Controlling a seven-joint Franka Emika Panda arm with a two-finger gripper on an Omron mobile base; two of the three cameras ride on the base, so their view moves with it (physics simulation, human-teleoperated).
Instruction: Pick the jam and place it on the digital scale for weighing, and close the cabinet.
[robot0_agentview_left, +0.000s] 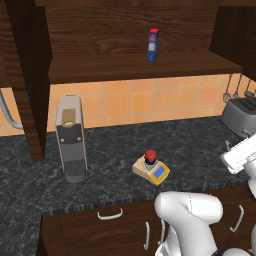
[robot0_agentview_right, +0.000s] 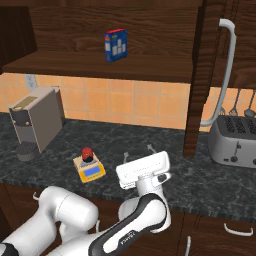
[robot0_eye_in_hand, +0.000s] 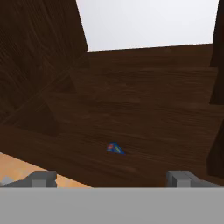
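The jam (robot0_agentview_left: 150, 156) (robot0_agentview_right: 87, 154), a small dark jar with a red lid, stands upright on the grey pad of the tan digital scale (robot0_agentview_left: 159, 172) (robot0_agentview_right: 91, 171) on the dark counter. The brown wall cabinet (robot0_agentview_left: 30, 75) (robot0_agentview_right: 200, 75) is open, its doors swung out to both sides, and the long silver handle (robot0_agentview_right: 227, 70) stands out at the right. My gripper (robot0_agentview_right: 138, 150) (robot0_eye_in_hand: 113, 177) is open and holds nothing. It points up toward the cabinet's shelf (robot0_eye_in_hand: 131, 109), above the counter's front edge, to the right of the scale and apart from it.
A blue carton with a red top (robot0_agentview_left: 153, 45) (robot0_agentview_right: 115, 45) (robot0_eye_in_hand: 115, 148) stands on the cabinet shelf. A grey coffee machine (robot0_agentview_left: 70, 137) (robot0_agentview_right: 35, 122) is left of the scale and a toaster (robot0_agentview_left: 240, 117) (robot0_agentview_right: 235, 137) is at the right. Drawers run below the counter.
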